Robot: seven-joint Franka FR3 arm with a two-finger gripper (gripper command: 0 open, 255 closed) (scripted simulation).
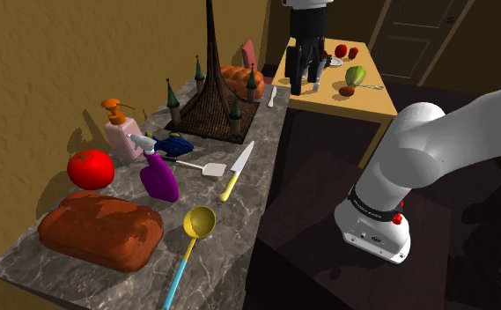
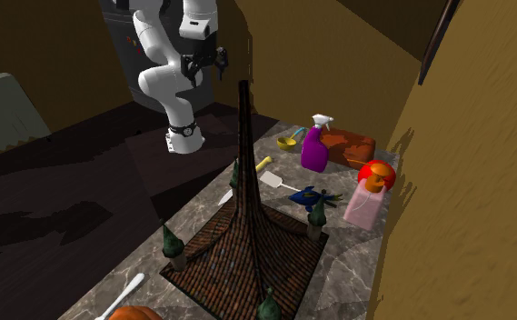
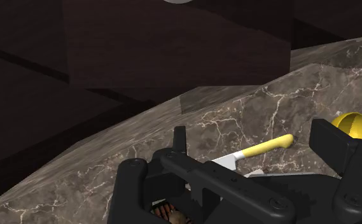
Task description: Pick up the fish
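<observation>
Shoulder view: gripper (image 1: 304,85) hangs released, empty, well apart from blue fish (image 1: 176,143) lying on tabletop (image 1: 235,251) beside pink dispenser (image 1: 121,134).

The black gripper (image 3: 257,141), fingers apart, hangs over a marble counter (image 3: 236,108). Beyond it lies a yellow-handled knife (image 3: 265,146), with a yellow ladle (image 3: 352,124) near it. Something brown, perhaps ribbed, sits under the gripper.

Marble tabletop (image 1: 224,257) carrying:
- brown bread loaf (image 1: 100,230), nearest the shoulder camera
- red tomato (image 1: 91,168), beside a pink soap dispenser (image 1: 121,132) with an orange pump
- purple spray bottle (image 1: 158,176)
- white spatula (image 1: 206,167)
- yellow-handled knife (image 1: 238,170)
- yellow ladle (image 1: 197,224) with a blue handle
- tall dark tower model (image 1: 209,88) with green-capped corner turrets

Beyond: yellow wooden table (image 1: 372,104) bearing fruit.
</observation>
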